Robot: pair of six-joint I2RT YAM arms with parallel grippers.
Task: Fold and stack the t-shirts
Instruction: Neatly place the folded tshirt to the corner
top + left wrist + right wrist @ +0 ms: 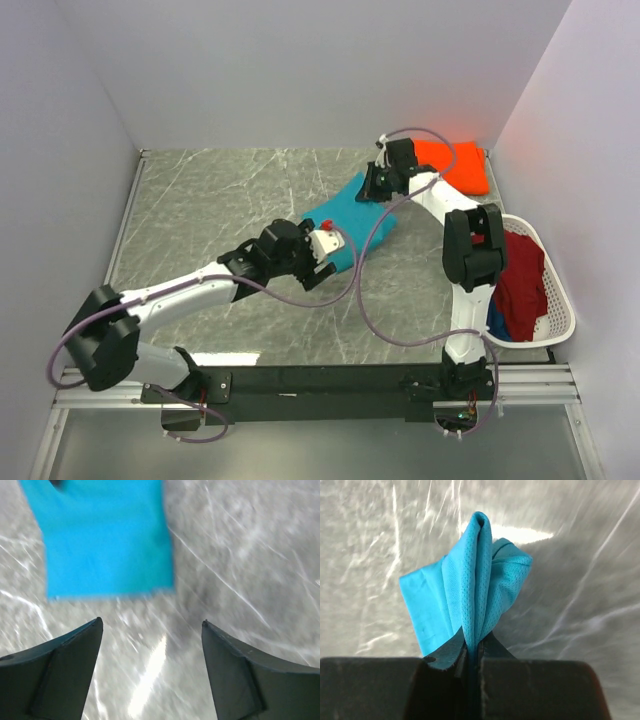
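The teal t-shirt (352, 212) lies partly folded on the marble table, right of centre. My right gripper (378, 186) is shut on its far edge and holds a bunched fold of the cloth (472, 590) up between its closed jaws (474, 647). My left gripper (325, 252) is open and empty, hovering over the shirt's near edge. In the left wrist view the flat teal cloth (105, 535) lies just beyond the spread fingertips (95, 627), and bare table shows between them. A folded orange t-shirt (455, 163) lies at the back right corner.
A white laundry basket (556, 300) stands at the right edge and holds a dark red shirt (522, 285) and a blue one (497, 320). Purple cables loop from both arms over the table. Walls close in on the left, back and right.
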